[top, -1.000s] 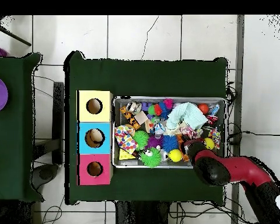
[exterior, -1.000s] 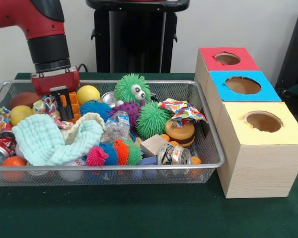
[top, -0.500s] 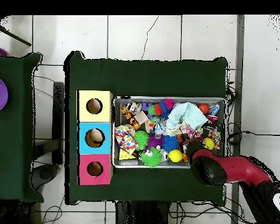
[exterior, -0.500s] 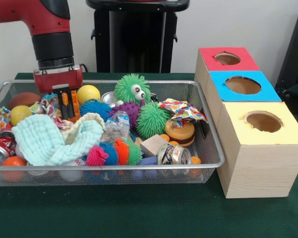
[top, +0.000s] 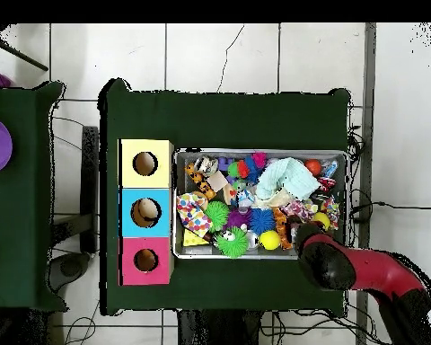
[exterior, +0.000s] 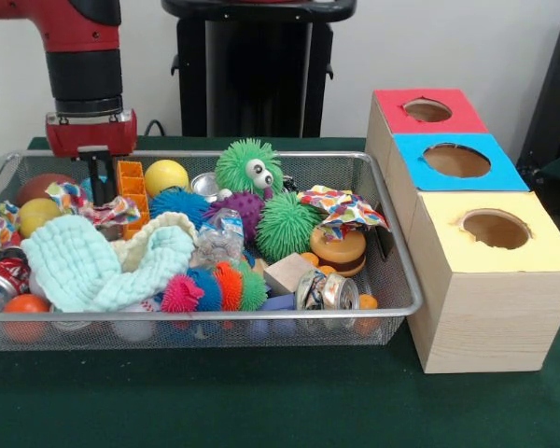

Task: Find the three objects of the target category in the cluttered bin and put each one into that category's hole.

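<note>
The silver wire-mesh bin (exterior: 215, 311) holds a heap of toys, cloths, cans and wrappers; in the overhead view the bin (top: 259, 151) lies right of the boxes. My gripper (exterior: 98, 191) hangs over the bin's far left corner. Its black fingers look shut beside a crumpled colourful wrapper (exterior: 75, 200), which lies in the pile. An orange studded block (exterior: 131, 179) stands right beside the fingers. In the overhead view the red arm (top: 345, 265) covers the gripper. Three boxes with round holes stand beside the bin: red (exterior: 392, 112), blue (exterior: 499, 173) and yellow (exterior: 541, 247).
In the bin: a green spiky ball with eyes (exterior: 247, 166), a second green spiky ball (exterior: 285, 224), a yellow ball (exterior: 165, 175), a mint cloth (exterior: 84, 266), a crushed can (exterior: 327, 289), a wooden block (exterior: 287, 273). The black pedestal (exterior: 257, 75) stands behind.
My gripper has moved left in the front view, away from the orange block. The colourful wrapper has spread out.
</note>
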Controlling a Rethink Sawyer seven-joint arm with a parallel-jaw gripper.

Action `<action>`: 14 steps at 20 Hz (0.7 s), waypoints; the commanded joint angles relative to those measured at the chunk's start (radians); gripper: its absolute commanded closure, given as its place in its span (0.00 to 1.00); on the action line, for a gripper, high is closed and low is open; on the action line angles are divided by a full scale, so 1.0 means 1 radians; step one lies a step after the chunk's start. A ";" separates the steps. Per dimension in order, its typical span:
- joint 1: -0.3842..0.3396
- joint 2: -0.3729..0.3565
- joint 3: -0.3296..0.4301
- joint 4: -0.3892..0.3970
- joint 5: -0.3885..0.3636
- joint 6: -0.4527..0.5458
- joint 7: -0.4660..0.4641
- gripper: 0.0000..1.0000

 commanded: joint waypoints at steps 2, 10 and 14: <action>0.040 -0.054 -0.185 -0.104 0.136 0.148 0.216 1.00; 0.030 -0.036 -0.182 -0.174 0.170 0.167 0.098 1.00; 0.022 -0.024 -0.160 -0.220 0.183 0.197 0.044 1.00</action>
